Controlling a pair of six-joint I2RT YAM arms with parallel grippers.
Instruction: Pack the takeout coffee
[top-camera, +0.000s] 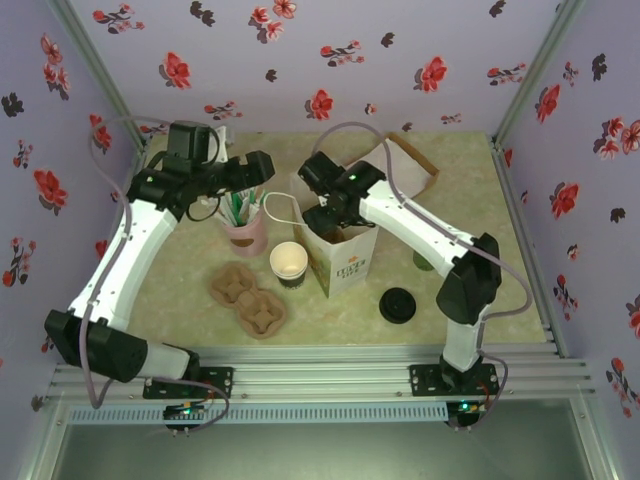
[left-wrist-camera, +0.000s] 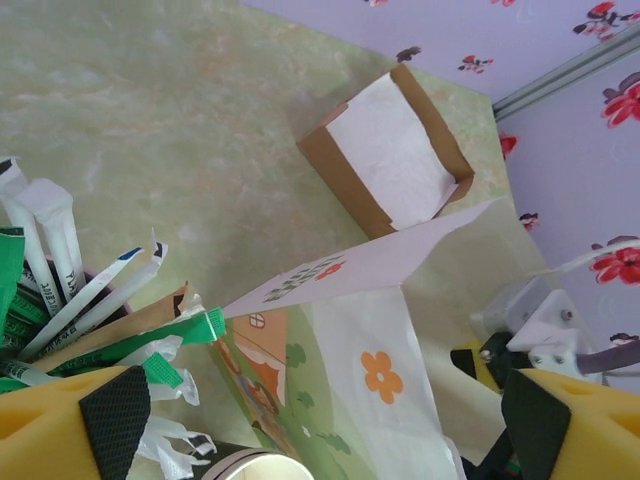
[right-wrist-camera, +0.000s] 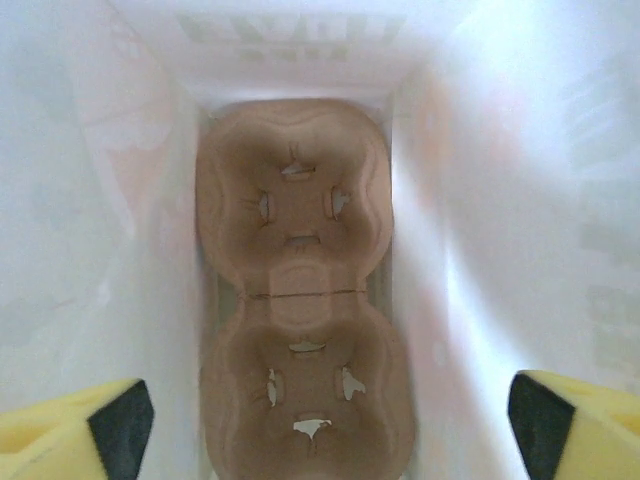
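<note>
inside the bag (top-camera: 345, 260), a carrier (right-wrist-camera: 300, 300) lies flat beneath our open right gripper (right-wrist-camera: 330, 420); we should lift straight out, clear of the walls, before fetching the cup (top-camera: 288, 262). left gripper (left-wrist-camera: 325, 418) open too.

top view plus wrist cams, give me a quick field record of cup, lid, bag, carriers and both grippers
coffee cup: upright on the table, no lid on, between the pink stirrer cup and the white paper bag
black lid: flat on the table, right of the bag, apart from the cup
bag: upright, mouth open
carrier in bag: lying flat at the bottom
carriers on table: in front of the cup
left gripper: open, above the stirrers
right gripper: open, at the bag mouth, holding nothing
</note>
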